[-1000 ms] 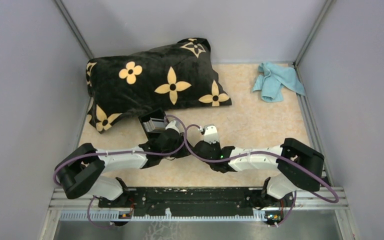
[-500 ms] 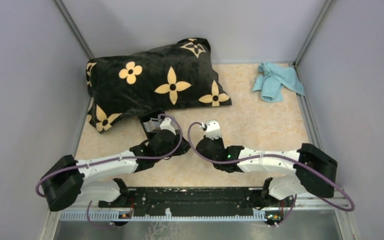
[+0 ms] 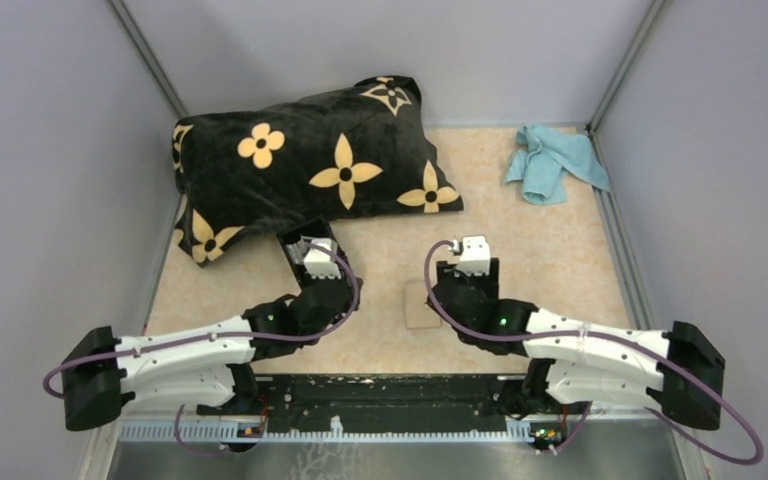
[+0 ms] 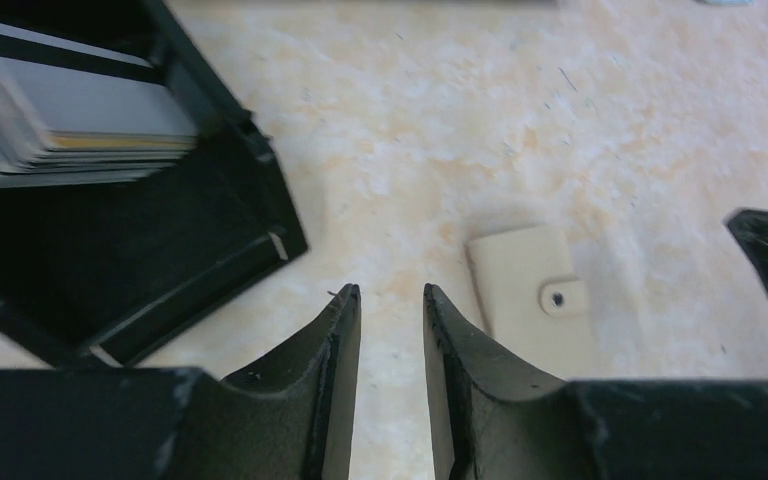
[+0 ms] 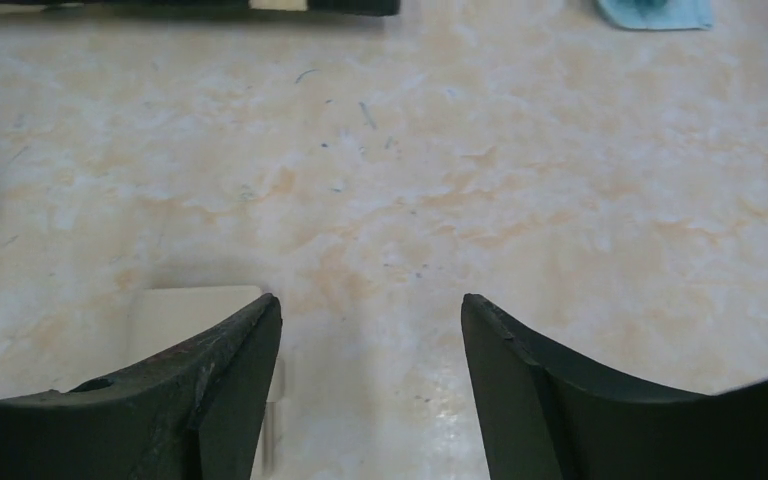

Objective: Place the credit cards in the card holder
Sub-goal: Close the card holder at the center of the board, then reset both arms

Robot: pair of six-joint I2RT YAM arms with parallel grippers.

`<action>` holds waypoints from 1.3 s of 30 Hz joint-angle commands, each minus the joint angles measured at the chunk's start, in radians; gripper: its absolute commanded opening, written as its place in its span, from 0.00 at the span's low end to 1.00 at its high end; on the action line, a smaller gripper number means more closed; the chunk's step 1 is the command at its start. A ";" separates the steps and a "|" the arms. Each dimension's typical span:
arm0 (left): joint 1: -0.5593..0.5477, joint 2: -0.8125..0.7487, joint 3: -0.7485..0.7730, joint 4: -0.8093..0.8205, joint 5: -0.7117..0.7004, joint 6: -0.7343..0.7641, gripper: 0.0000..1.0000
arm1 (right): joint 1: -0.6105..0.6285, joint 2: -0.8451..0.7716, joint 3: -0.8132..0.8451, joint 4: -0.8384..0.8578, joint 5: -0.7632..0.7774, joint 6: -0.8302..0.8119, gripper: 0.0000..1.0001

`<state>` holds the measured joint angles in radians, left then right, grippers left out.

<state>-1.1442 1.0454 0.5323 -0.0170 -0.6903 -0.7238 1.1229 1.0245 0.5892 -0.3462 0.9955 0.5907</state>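
Spreading across the whole floor of the view is the marbled beige flat table (image 3: 540,260), walled in by grey panels. Up at the back left sits the big soft black pillow (image 3: 310,165) with yellow flower prints, easily the largest thing out there. Both white-and-black arms reach in from the near edge, the left arm (image 3: 180,350) angling toward the pillow's front edge and the right arm (image 3: 590,345) coming in from the other side. Over in the far right corner lies the crumpled light blue cloth (image 3: 552,160), well apart from everything else.

Now the small black box: it stands open on the table just in front of the pillow, thin flat cards stacked inside, right beside the left wrist. The pale beige flat rectangular card (image 4: 520,290) holder lies flat on the bare table between the two wrists, apart from the black box and outside it.

Left gripper (image 4: 390,295): fingers drawn close with a narrow gap, nothing in it, hanging over bare table between black box and card holder. Right gripper (image 5: 370,310): jaws spread wide, released, nothing between them; the card holder peeks out beside one finger, and I cannot tell whether they touch.
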 commanded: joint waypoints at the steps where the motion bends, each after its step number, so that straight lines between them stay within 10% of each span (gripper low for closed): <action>1: -0.008 -0.104 0.018 -0.113 -0.255 0.021 0.36 | -0.016 -0.130 -0.042 -0.060 0.138 0.042 0.70; 12: -0.008 -0.325 -0.168 -0.003 -0.415 0.148 0.41 | -0.026 -0.184 -0.067 -0.046 0.123 0.041 0.86; 19: -0.007 -0.315 -0.190 0.045 -0.440 0.213 0.71 | -0.026 0.053 0.074 -0.316 0.231 0.310 0.94; 27: -0.007 -0.235 -0.167 0.052 -0.452 0.222 0.82 | -0.026 0.237 0.195 -0.542 0.225 0.520 0.99; 39: -0.008 -0.222 -0.154 0.043 -0.451 0.231 0.85 | -0.024 -0.087 0.037 -0.240 0.160 0.256 0.99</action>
<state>-1.1496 0.8280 0.3443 0.0154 -1.1259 -0.5152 1.1030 1.0229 0.6502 -0.6930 1.1469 0.9180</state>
